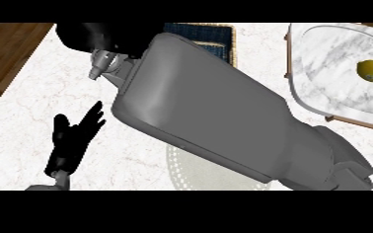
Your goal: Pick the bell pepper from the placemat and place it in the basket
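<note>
Bell pepper cannot be made out, perhaps hidden under the arm. It is probably light, stiff-walled and waxy-slick, best wrapped round its wide middle. Right hand [91, 34] hangs just left of the basket [211, 37]; whether its fingers are clenched cannot be told. Left hand [73, 135] rests with fingers released, well apart from the basket.
</note>
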Available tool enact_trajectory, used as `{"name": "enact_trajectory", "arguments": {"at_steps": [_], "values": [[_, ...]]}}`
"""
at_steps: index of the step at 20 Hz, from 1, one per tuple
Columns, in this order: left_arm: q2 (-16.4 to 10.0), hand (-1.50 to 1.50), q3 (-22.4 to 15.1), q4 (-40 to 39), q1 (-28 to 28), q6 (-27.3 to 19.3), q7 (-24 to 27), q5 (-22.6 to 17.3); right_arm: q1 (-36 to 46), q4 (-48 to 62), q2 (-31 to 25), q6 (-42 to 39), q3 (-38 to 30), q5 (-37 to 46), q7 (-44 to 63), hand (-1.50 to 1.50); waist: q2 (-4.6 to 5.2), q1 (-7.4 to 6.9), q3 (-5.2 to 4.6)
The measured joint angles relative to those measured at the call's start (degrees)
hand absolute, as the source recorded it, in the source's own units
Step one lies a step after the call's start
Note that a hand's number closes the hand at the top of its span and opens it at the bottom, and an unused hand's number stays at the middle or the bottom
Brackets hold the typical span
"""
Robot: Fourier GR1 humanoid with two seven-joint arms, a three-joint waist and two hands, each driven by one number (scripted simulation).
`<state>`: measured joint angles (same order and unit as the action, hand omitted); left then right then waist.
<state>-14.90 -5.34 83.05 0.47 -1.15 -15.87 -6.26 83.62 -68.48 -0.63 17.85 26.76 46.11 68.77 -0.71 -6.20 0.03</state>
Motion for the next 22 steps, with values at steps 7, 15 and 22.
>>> {"name": "enact_trajectory", "arguments": {"at_steps": [7, 15, 22], "values": [[-0.2, 0.0, 0.7, 1.1, 1.4, -0.3, 0.5, -0.1, 8.6, 10.5, 0.1, 1.2, -5.7, -0.2, 0.4, 1.5, 0.46, 1.14, 0.07], [0.1, 0.0, 1.1, 2.3, 2.7, -0.5, 1.6, -0.1, 13.7, 23.3, 0.2, 3.4, -8.1, -2.4, -2.0, 1.5, 0.92, 1.66, 0.15], [-0.2, 0.0, 1.5, 2.5, 2.9, -0.2, 1.2, -0.1, 12.3, 28.7, 0.2, 8.8, -9.2, -6.3, -5.2, 1.5, 1.13, 2.12, 0.27]]}}
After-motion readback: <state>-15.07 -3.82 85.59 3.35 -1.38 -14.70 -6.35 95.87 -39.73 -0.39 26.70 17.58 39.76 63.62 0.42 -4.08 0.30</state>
